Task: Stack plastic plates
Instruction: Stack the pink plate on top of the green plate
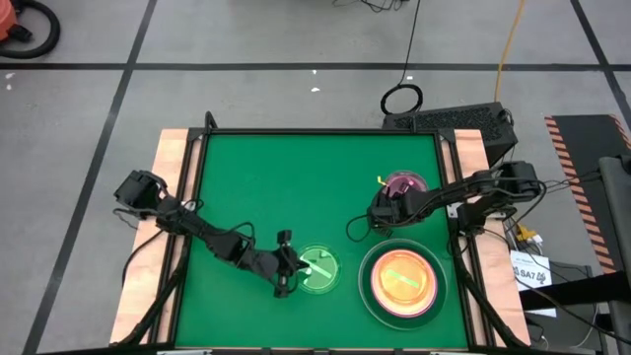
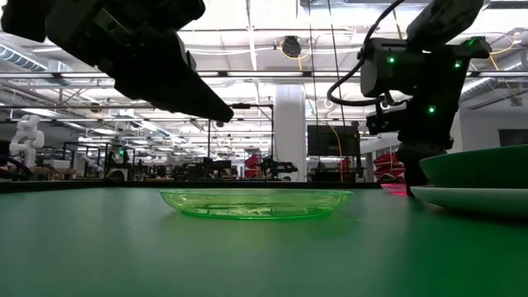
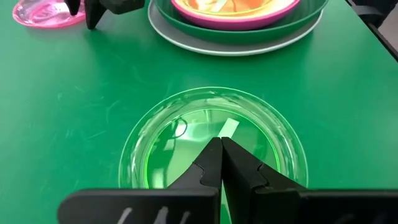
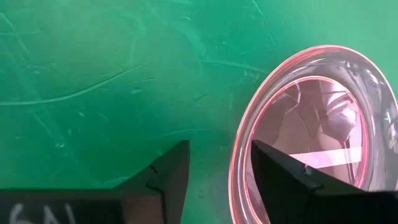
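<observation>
A small translucent green plate (image 1: 317, 271) lies flat on the green table near the front edge. My left gripper (image 3: 221, 144) is shut and hovers just above its near-left part; the low view shows the tips (image 2: 224, 118) clear of the plate (image 2: 256, 202). To its right is a stack (image 1: 402, 281): a pale plate under a dark green one, then a pink one with an orange one on top. A small pink plate (image 1: 404, 184) lies farther back. My right gripper (image 4: 217, 167) is open, one finger over the plate's left rim (image 4: 239, 155), the other outside it.
A raised dark frame (image 1: 325, 131) and wooden side strips (image 1: 173, 168) border the table. A black device (image 1: 463, 120) sits beyond the far right corner. The far left part of the green mat (image 1: 266, 187) is bare.
</observation>
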### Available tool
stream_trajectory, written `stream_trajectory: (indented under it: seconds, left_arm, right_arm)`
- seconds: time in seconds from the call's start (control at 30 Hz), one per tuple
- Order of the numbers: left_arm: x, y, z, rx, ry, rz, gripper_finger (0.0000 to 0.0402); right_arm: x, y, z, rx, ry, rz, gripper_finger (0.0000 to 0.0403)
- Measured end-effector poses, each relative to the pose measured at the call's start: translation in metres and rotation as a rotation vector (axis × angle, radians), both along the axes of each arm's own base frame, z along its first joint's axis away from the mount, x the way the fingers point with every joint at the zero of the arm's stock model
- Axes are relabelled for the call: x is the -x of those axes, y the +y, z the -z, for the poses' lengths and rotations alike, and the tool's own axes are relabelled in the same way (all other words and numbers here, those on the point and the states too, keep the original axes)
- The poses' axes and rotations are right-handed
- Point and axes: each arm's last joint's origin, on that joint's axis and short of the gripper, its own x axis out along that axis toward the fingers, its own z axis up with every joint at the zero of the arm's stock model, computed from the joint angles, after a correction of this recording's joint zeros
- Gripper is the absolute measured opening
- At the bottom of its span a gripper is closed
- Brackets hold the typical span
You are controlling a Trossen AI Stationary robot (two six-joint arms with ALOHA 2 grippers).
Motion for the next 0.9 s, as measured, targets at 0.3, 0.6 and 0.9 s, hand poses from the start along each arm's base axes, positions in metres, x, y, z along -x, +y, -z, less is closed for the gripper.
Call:
stream_trajectory:
  seconds: [0.3, 0.6, 0.9]
  left_arm:
    - [0.001, -0.0017, -0.0003, 0.005, -0.01, -0.036, 0.0008]
    - [0.001, -0.0017, -0.0003, 0.006, -0.01, -0.036, 0.0008]
    - [0.0012, -0.0026, -0.0001, 0.022, -0.001, -0.01, 0.0009]
  right_arm:
    - [0.0018, -0.0031, 0.0008, 0.004, 0.013, 0.024, 0.0104]
    - [0.0021, -0.0037, 0.0007, 0.003, 0.02, 0.018, 0.0007]
    - [0.0026, 0.006, -0.0029, -0.036, 0.02, 0.012, 0.0003]
